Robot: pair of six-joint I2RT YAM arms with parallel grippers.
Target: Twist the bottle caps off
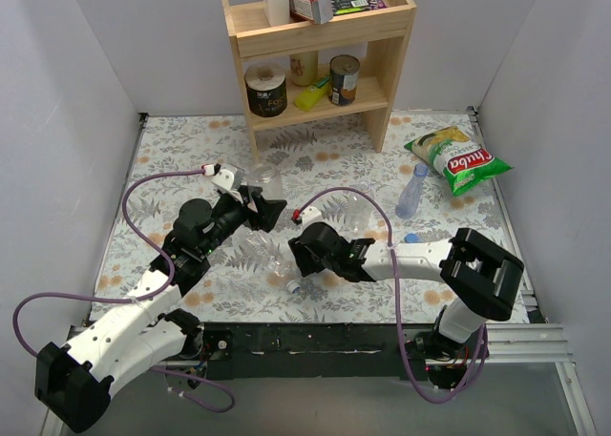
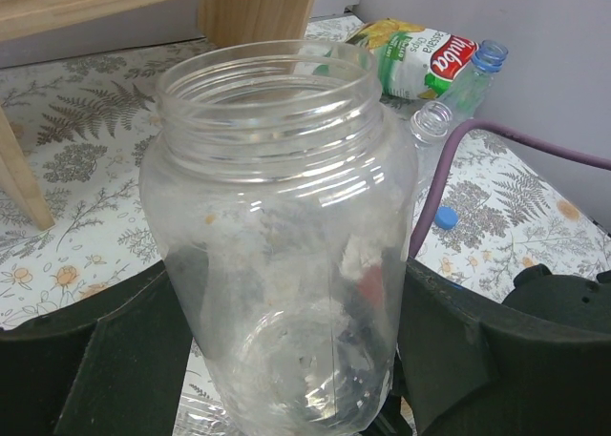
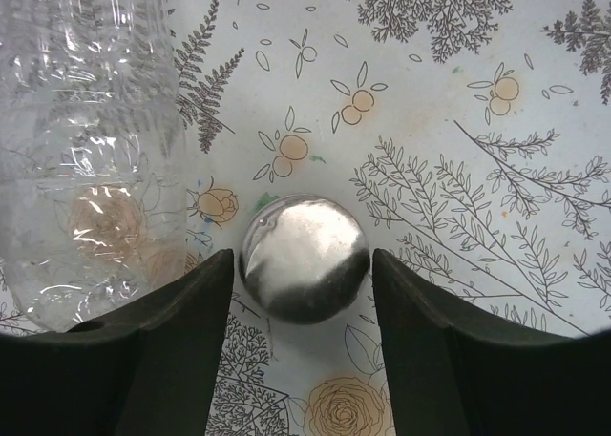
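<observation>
My left gripper is shut on the body of a wide-mouthed clear bottle, held upright with its threaded mouth bare. My right gripper stands open and low over the table, and the silver cap lies flat between its fingers with a thin gap on each side. A crinkly clear bottle lies just left of that gripper. Farther right a blue-tinted bottle has no cap. A capless clear bottle neck shows beside it. A loose blue cap rests on the cloth.
A wooden shelf with tin cans and a yellow bottle stands at the back. A green and red snack bag lies at the back right. A purple cable loops past the held bottle. White walls close in both sides.
</observation>
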